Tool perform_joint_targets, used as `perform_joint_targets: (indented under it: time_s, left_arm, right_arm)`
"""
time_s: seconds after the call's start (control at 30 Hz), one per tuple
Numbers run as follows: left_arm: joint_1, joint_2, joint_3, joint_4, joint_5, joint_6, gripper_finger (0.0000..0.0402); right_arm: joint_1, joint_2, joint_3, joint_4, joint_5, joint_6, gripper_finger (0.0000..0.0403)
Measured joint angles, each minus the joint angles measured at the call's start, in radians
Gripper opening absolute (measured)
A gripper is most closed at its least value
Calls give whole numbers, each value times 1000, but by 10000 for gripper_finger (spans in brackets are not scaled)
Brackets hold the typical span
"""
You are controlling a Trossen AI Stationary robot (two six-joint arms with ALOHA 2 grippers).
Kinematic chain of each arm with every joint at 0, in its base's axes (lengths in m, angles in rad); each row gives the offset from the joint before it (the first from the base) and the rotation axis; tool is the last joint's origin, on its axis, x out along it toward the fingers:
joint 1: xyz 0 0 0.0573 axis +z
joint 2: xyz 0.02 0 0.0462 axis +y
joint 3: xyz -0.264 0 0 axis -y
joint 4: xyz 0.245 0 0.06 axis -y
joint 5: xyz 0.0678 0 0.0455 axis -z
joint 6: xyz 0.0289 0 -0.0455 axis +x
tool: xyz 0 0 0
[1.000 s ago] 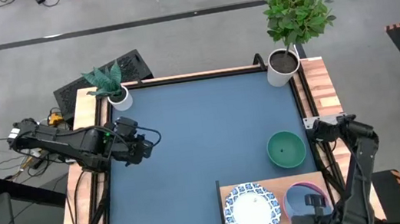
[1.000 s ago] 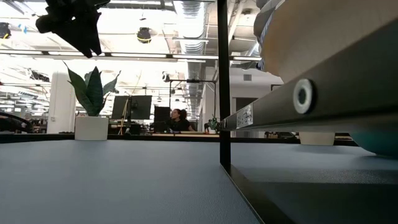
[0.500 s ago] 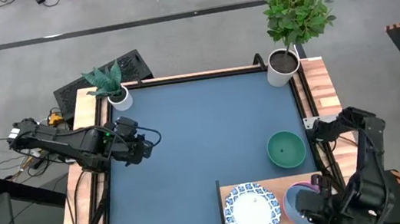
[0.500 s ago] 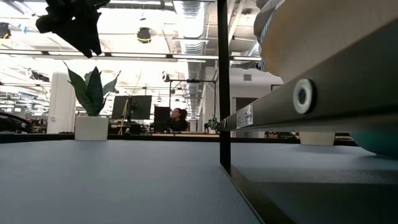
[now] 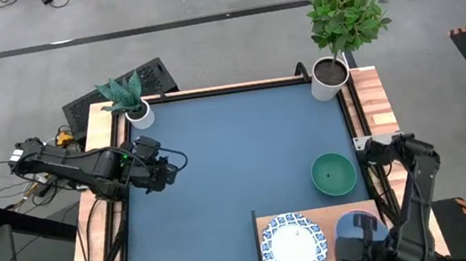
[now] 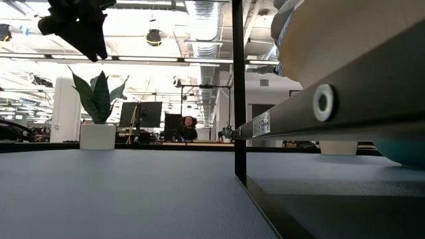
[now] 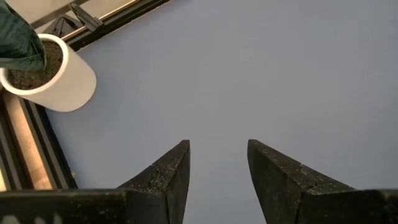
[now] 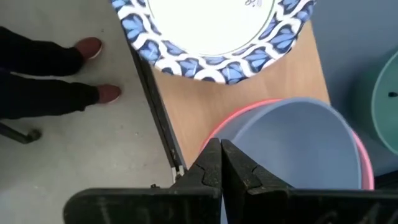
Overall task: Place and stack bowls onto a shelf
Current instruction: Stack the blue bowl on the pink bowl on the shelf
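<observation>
right pincer [image 8: 221, 163] fully closed over pink round bowl [image 8: 292, 155], gripping blue bowl's rim | left pincer [image 7: 217, 163] parted, empty | white blue-rimmed bowl [image 5: 293, 245] on light wooden shelf [image 8: 186, 112]

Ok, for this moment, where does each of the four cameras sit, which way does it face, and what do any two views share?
High view: overhead, facing down; both arms, green bowl beside shelf.
Low view: tabletop height, facing across; left end effector overhead.
Left wrist view: looks past its open fingers at bare tabletop, plant pot.
Right wrist view: past the shut right end effector at pink bowl and patterned bowl.
Shared: high and right wrist views both show the patterned bowl on the shelf.
</observation>
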Motion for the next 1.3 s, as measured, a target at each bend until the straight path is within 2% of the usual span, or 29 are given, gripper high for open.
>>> perform_joint_targets:
  time_s: [0.3, 0.5, 0.9, 1.13, 1.3]
  left_arm:
    - [0, 0, 0, -5, -1, 33, 147]
    - [0, 0, 0, -9, -9, 43, 147]
    - [8, 0, 0, -9, -27, 51, 147]
    - [35, 0, 0, -8, -30, 52, 147]
    - [44, 0, 0, -8, -32, 62, 147]
  right_arm:
    - [-8, -29, 0, -1, 3, 34, 20]
    - [41, -47, 1, 0, 0, 151, 17]
    - [124, 37, -1, 0, -26, 366, 17]
    - [115, 36, 13, 0, 20, 349, 17]
    - [120, 36, 9, 0, 2, 359, 17]
